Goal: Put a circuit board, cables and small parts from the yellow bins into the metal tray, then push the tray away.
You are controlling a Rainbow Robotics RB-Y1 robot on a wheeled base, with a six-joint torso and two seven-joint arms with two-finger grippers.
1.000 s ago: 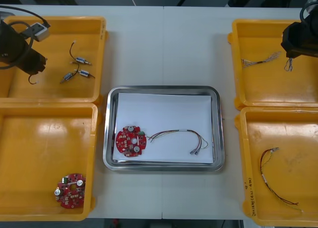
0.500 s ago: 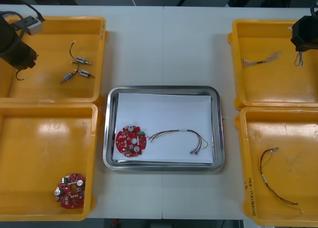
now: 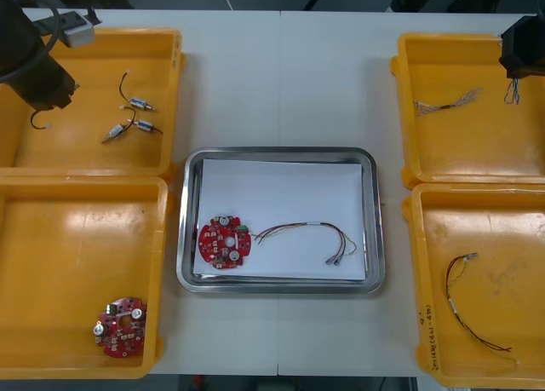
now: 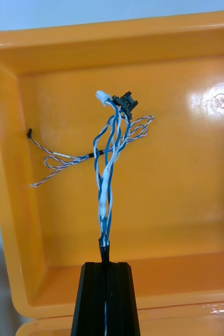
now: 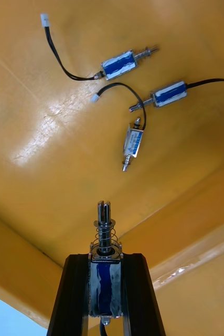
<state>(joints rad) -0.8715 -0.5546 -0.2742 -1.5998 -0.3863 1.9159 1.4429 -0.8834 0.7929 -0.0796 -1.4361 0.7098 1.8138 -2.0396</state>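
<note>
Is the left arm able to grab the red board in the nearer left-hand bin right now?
Probably not right away: the left end effector is shut on a small metal part. The circuit board itself lies uncovered in its yellow bin.

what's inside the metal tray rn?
One round red circuit board and a red and yellow cable, lying on a white liner. The liner covers the metal tray floor.

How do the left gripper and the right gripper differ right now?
The left gripper is shut on a small metal part over the far left yellow bin; the right gripper is shut on a twisted blue and white cable over the far right yellow bin. Both are shut, each over a bin.
</note>
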